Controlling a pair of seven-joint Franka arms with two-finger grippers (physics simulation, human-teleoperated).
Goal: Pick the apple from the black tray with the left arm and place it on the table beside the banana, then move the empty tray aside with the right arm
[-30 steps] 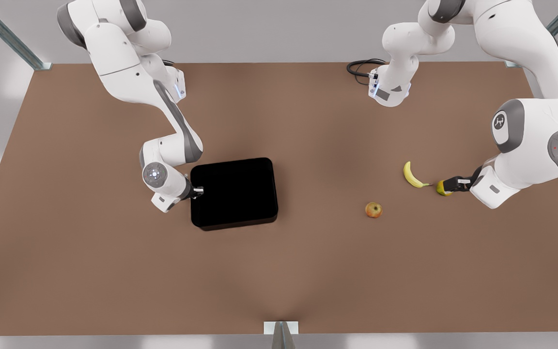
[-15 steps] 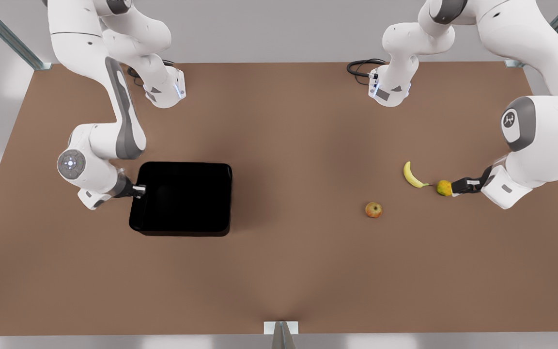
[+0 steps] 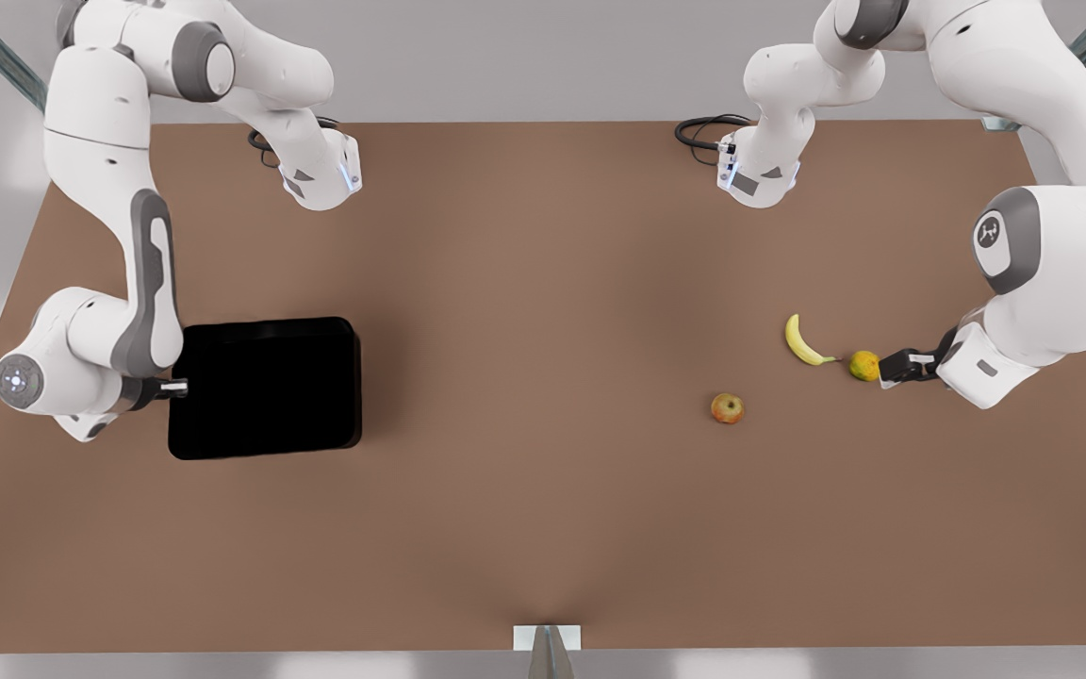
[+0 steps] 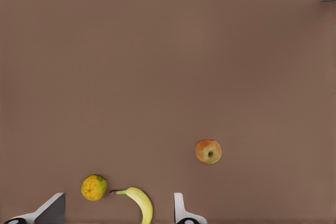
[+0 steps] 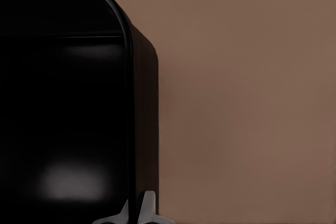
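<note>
The apple rests on the brown table, a short way from the banana. My left gripper is at the front view's right, open, just beside a yellow-green round fruit and holding nothing. The black tray lies empty at the front view's left. My right gripper is shut on its rim, one finger inside the wall and one outside.
A black cable coils at the back of the table near an arm base. Grey frame posts stand at the back corners, and a metal bracket sits at the middle of the front edge.
The right gripper has dragged the tray across the table toward the front view's left. The left gripper has drawn back slightly from the yellow-green fruit. Apple and banana have not moved.
</note>
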